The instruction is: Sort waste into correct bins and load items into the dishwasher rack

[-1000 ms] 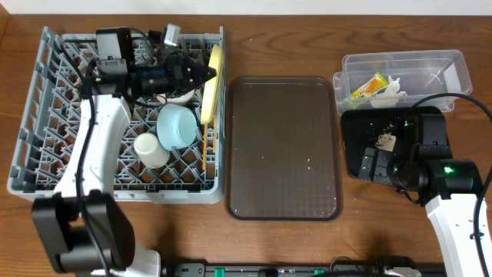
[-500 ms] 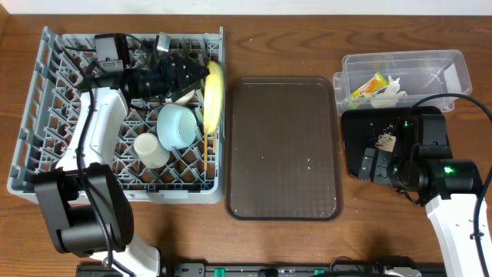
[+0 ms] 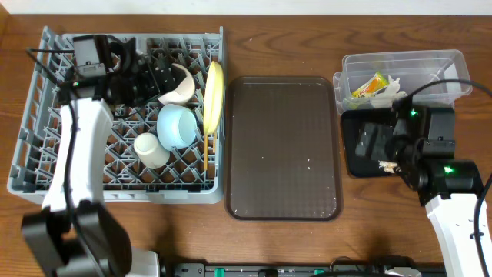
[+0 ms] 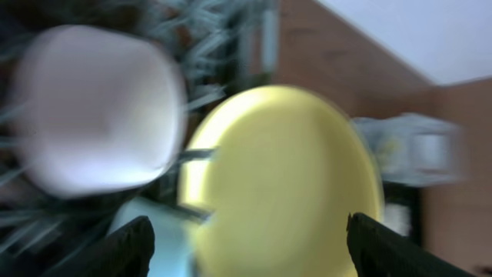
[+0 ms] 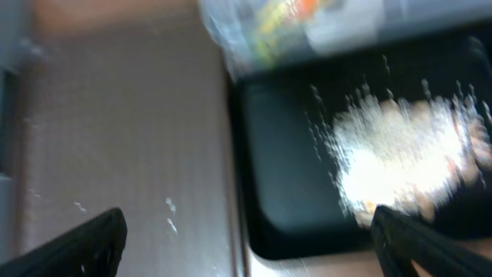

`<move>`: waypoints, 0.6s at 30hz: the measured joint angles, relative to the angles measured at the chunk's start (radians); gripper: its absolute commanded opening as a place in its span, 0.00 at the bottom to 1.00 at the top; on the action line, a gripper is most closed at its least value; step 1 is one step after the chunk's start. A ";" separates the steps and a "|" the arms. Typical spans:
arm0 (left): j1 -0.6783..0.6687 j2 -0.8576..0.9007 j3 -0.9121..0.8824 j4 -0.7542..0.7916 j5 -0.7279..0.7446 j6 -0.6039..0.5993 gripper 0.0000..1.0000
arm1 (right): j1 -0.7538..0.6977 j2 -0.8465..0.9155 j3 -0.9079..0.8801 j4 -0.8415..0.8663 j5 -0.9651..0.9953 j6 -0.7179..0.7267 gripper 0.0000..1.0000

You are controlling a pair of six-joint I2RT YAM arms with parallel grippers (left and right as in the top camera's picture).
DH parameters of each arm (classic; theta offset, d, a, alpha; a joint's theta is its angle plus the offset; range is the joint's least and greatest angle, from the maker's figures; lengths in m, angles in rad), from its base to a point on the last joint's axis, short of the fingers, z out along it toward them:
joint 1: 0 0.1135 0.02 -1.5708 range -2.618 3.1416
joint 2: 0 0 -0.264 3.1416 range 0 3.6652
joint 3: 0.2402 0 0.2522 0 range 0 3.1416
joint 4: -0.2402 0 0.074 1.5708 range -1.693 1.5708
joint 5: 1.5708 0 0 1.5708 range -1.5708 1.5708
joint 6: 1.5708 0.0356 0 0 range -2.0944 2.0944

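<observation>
All the dishes I could find sat in the rack [image 3: 31, 100]. The plate [image 3: 213, 96] stood on edge at its right side, with the white bowl [image 3: 178, 86] tilted just beside it. The blue bowl [image 3: 175, 125] and the cup [image 3: 150, 150] were nearer the middle. The chopsticks [image 3: 205, 154] showed only as a thin wooden line below the plate.

The wrapper [image 3: 369, 85] and tissue [image 3: 392, 88] lay in the tub [image 3: 446, 65], and the crumbs [image 5: 400, 158] were heaped in the black tray [image 3: 355, 150].

I judged the sorting and loading essentially done. All I could see left were a few pale specks on the brown tray [image 3: 283, 146], perhaps too slight to collect.

My left gripper [image 4: 254, 246] hung over the rack's far side facing the plate and white bowl, fingers wide apart and empty. My right gripper [image 5: 254, 238] hovered above the black tray, fingers likewise spread with nothing between them. Both wrist views were blurred, so I could not vouch for finer detail.
</observation>
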 measured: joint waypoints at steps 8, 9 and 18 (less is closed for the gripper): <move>0.000 -0.096 0.000 -0.386 -0.406 0.017 0.83 | 0.000 0.067 0.002 0.051 -0.034 -0.011 0.99; 0.000 -0.095 0.000 -0.430 -0.425 0.017 0.83 | 0.000 0.086 0.002 0.012 -0.033 -0.014 0.99; 0.000 -0.153 -0.085 -0.568 -0.502 0.035 0.83 | 0.000 0.151 0.000 -0.268 0.046 -0.011 0.96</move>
